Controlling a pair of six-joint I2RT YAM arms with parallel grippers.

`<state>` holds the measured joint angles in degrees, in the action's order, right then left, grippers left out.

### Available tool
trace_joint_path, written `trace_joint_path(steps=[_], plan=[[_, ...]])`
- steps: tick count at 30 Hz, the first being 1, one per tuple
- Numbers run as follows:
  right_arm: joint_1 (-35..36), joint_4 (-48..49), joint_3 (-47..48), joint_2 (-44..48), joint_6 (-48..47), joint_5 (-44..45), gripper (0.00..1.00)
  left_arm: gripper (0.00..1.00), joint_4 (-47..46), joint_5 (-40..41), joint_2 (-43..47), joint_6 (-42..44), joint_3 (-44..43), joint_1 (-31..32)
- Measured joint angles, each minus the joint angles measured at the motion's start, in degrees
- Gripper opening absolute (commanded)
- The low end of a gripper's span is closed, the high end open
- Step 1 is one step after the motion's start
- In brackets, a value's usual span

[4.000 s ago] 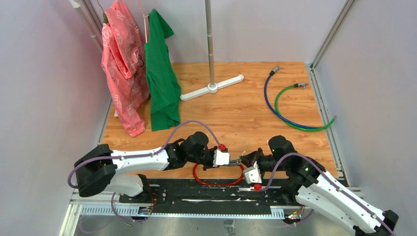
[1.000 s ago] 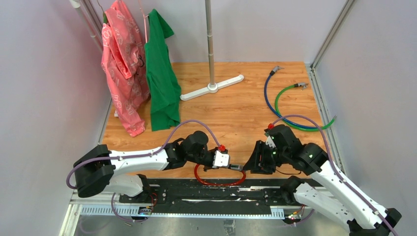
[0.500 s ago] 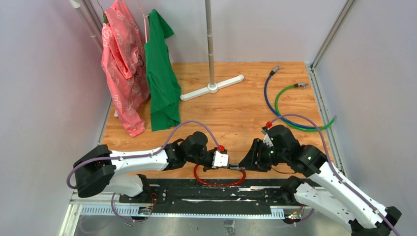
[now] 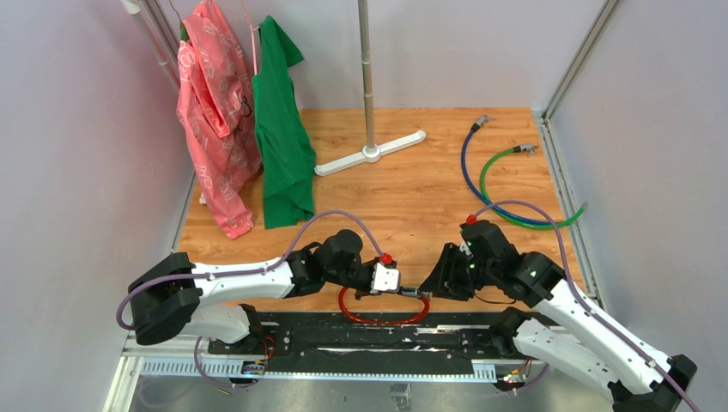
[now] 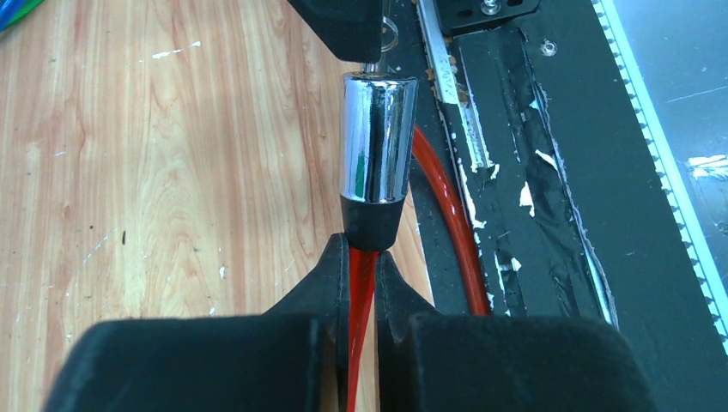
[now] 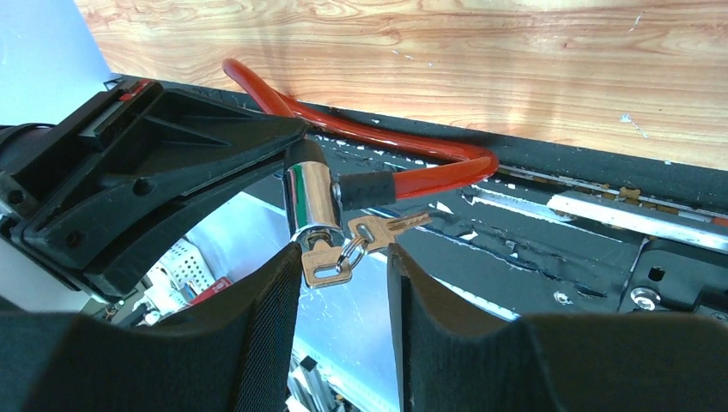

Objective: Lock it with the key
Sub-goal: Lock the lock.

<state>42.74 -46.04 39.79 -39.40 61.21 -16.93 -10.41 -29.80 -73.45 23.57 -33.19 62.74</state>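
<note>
A red cable lock (image 4: 378,319) lies looped at the table's near edge. My left gripper (image 5: 361,257) is shut on the red cable (image 5: 360,287) just behind its chrome lock cylinder (image 5: 378,137), holding it up off the wood. The key (image 6: 326,268) sits in the cylinder's end (image 6: 309,202). A ring (image 6: 352,253) links it to a second key (image 6: 391,227). My right gripper (image 6: 343,257) is open. Its fingers straddle the key's head, which lies close to the left finger (image 6: 275,300). In the top view the two grippers (image 4: 403,290) (image 4: 427,287) meet tip to tip.
A black rail strip (image 4: 343,339) runs along the near edge under the cable loop. Blue (image 4: 468,184) and green (image 4: 515,219) cables lie at the back right. A stand's white base (image 4: 371,153) is at the back centre, with pink (image 4: 210,112) and green (image 4: 282,129) garments hanging left.
The right arm has swung round to face the lock's end and crept slightly toward the near edge, bringing its fingers around the key. The left arm has held the cable still.
</note>
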Motion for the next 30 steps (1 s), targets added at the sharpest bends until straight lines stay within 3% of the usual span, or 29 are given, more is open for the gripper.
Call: trace_joint_path(steps=[10, 17, 20, 22, 30], plan=[[0.02, 2.05, 0.0, -0.68, -0.9, 0.04, 0.28, 0.0, 0.24, 0.04, 0.0, 0.04, -0.22, 0.0], [0.0, 3.72, -0.92, -0.04, -3.08, 0.26, 0.23, 0.0, 0.28, 0.11, 0.0, 0.07, -0.26, 0.0], [0.02, 4.59, -1.25, 0.5, -6.8, 0.66, 0.45, 0.0, 0.28, 0.11, 0.0, 0.11, -0.26, 0.0], [0.02, 4.66, -1.49, 0.68, -10.51, 1.03, 0.53, 0.0, 0.37, 0.17, 0.0, 0.17, -0.26, 0.0], [0.02, 5.11, 0.92, 1.4, -25.94, 0.61, 0.57, 0.0, 0.48, 0.22, 0.02, 0.24, -0.26, 0.0]])
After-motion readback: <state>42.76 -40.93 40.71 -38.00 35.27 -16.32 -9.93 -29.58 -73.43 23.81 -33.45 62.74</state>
